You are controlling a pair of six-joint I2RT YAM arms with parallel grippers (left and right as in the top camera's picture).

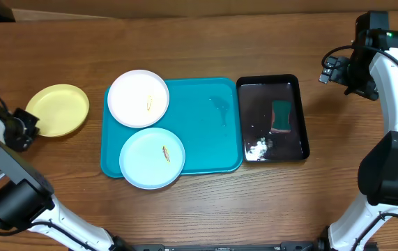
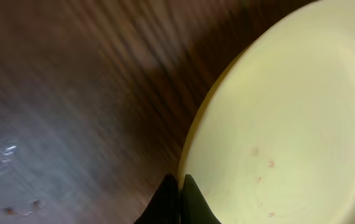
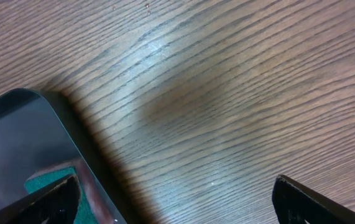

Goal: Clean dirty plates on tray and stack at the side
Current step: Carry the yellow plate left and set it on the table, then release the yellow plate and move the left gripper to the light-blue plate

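My left end effector (image 2: 179, 199) is clamped on only the rim of the lime green plate (image 2: 276, 124) just ahead, so a jerk could slip it loose; my right end effector (image 3: 180, 202) gapes apart.

Lime plate (image 2: 289, 124) cropped at frame edge, tabletop (image 2: 53, 93) blurred, green sponge (image 3: 53, 176) mostly cut off

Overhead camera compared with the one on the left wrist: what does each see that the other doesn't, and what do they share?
Only overhead: the turquoise tray carrying the white plate and pale blue plate, each with a small smear, the black tray holding a green sponge, and the right arm.
Only left wrist: faint specks on the yellow-green plate, with the left gripper shut at its rim.
Both: that plate and the wooden table.
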